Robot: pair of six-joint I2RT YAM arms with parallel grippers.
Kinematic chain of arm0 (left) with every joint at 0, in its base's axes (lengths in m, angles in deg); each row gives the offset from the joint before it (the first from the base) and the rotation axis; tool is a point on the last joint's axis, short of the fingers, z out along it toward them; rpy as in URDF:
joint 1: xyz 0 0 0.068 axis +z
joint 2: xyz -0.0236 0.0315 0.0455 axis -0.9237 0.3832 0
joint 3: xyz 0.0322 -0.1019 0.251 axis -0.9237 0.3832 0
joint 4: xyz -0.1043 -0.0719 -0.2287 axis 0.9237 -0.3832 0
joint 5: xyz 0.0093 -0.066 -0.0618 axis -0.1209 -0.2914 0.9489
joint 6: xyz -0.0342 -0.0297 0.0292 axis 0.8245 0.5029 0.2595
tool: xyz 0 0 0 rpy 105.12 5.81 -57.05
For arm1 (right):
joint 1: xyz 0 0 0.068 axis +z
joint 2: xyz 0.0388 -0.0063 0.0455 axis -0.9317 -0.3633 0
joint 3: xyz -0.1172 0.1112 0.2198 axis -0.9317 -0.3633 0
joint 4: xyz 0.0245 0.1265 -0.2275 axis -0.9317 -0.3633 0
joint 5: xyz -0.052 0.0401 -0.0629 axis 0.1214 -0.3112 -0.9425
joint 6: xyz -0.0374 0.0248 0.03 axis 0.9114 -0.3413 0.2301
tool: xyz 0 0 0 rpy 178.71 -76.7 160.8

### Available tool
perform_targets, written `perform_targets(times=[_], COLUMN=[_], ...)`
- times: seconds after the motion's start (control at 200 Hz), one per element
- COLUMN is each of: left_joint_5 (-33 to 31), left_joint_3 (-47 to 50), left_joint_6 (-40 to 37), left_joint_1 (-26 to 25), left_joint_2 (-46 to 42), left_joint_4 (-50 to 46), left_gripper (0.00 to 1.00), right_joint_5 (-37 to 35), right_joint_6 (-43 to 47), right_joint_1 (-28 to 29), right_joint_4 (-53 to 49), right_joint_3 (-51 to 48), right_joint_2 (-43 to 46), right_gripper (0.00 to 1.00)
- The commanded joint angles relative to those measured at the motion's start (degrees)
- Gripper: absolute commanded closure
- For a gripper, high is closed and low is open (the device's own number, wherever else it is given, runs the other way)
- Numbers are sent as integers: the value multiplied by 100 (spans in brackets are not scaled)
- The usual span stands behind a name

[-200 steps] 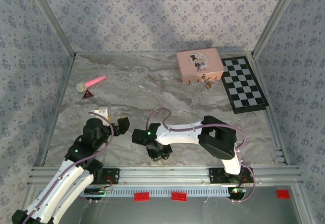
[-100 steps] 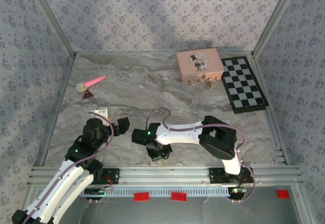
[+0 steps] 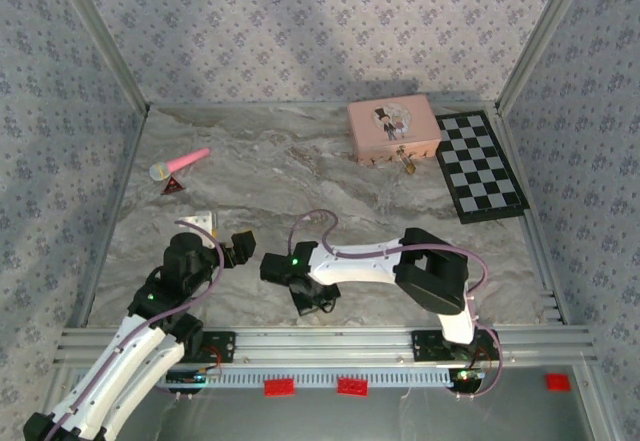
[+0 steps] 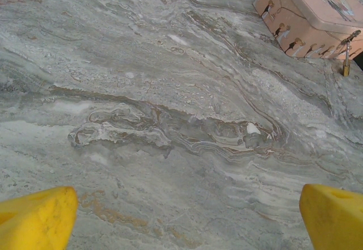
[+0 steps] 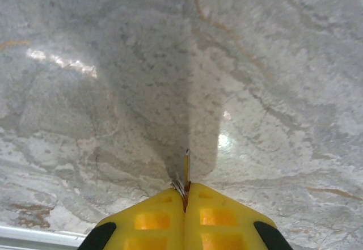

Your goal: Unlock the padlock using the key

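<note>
Marble-look bench [image 3: 300, 176]: pink tin box [image 3: 393, 128] w/ cartoon couple on lid at far right, b/w checkerboard [image 3: 481, 165] just beside it. Far left: pink toy mic [image 3: 179, 163], small red triangle [image 3: 173, 187] near it.

Marble table [image 3: 300, 176]: box [image 3: 393, 129], checkerboard [image 3: 480, 165], perhaps microphone [image 3: 180, 164]

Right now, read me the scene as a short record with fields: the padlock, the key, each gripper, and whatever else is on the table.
padlock: at the front of the pink box, far right part of the table
key: thin metal tip poking out of the right gripper
right gripper: shut on the key, low over the table's near part
left gripper: open, empty
also there: checkerboard, pink microphone
task state: key not yet at the padlock
</note>
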Motion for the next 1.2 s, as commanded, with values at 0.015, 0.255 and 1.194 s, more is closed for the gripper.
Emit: perform_targets(times=[0.015,0.255,1.194], left_joint_5=[-60,100,2511], left_joint_3=[2,-28,-1600], left_joint_6=[37,-6,-271], left_joint_1=[-12,-7,-796], left_joint_2=[72,394,3608], left_joint_4=[224,473,2296], left_gripper=[0,0,8], right_joint_5=[-485,-756,920], right_joint_6=[-78,748,3366], right_joint_1=[-81,-582,-2116], right_joint_4=[-126,1698,8588], right_joint_3=[-245,-1600,-4969], right_joint_2=[500,2207,4432], right_gripper=[99,100,100])
